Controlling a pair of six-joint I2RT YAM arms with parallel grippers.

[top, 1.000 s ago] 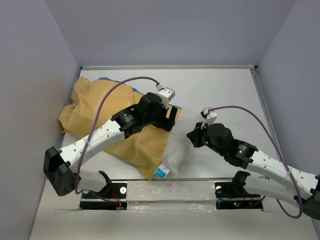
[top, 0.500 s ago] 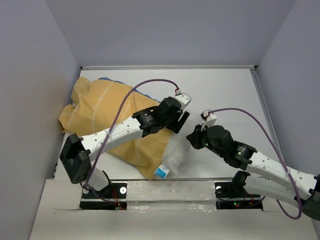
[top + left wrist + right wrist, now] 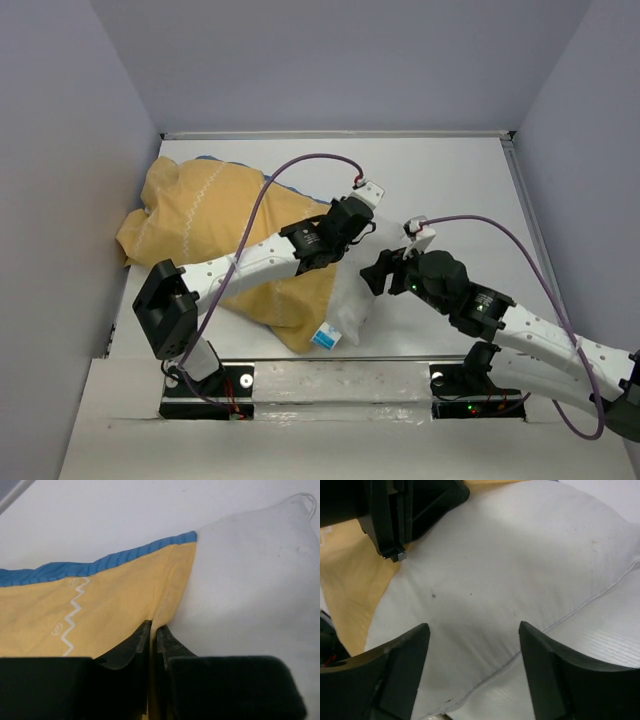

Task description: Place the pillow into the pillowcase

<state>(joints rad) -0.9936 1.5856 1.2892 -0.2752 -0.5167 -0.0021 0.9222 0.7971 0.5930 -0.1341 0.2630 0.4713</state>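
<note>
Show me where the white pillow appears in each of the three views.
Top external: the pillow lies just below the centre.
Left wrist: it takes up the right half.
Right wrist: it fills the middle.
Shared landmark: the yellow pillowcase borders the pillow's left side in every view.

Most of pillow covered by pillowcase, only one end showing. Blue label at its near corner too small to read. Left gripper fingertips hidden under own wrist in top view. Pillowcase cut off by left wrist view's left edge.
</note>
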